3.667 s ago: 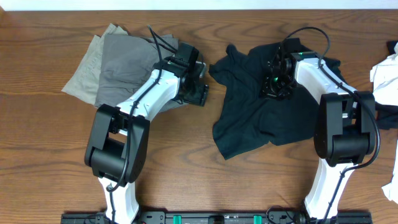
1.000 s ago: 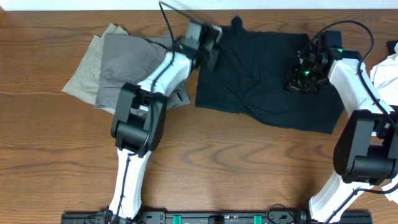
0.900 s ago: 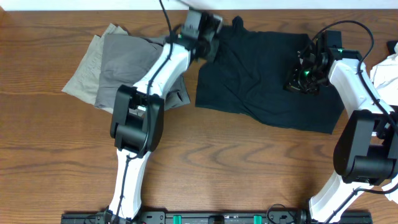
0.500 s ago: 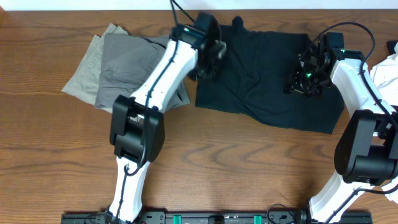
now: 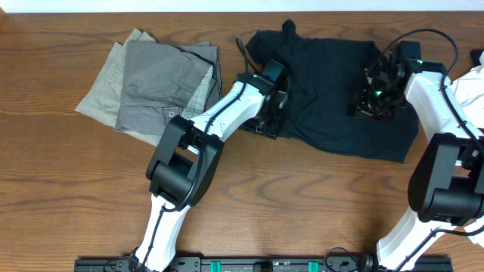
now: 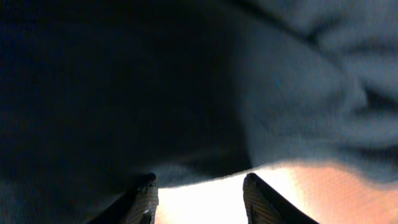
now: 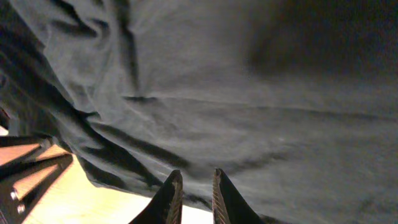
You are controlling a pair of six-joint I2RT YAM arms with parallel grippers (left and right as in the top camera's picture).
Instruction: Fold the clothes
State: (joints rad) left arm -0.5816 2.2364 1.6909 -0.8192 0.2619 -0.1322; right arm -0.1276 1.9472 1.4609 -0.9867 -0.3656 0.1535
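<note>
1. Because the long black soft-fabric garment (image 5: 333, 98) lies spread but rumpled across the far right-centre of the brown wood-grain surface (image 5: 302, 196), a fold made now may trap its wrinkles.
2. The left jaws stand part open and empty at its near-left hem; closing there could miss the cloth and scrape the wood.
3. The right jaws hover a slit apart over its right end. Whether they pinch cloth I cannot tell, and a lift could drag the piece askew.
4. A folded grey garment (image 5: 159, 79) on a khaki piece (image 5: 98, 94) lies just left, where the left arm (image 5: 219, 121) could snag it.
5. A white crumpled heap (image 5: 469, 94) sits at the right edge; a pale wall (image 5: 242, 4) runs behind.
</note>
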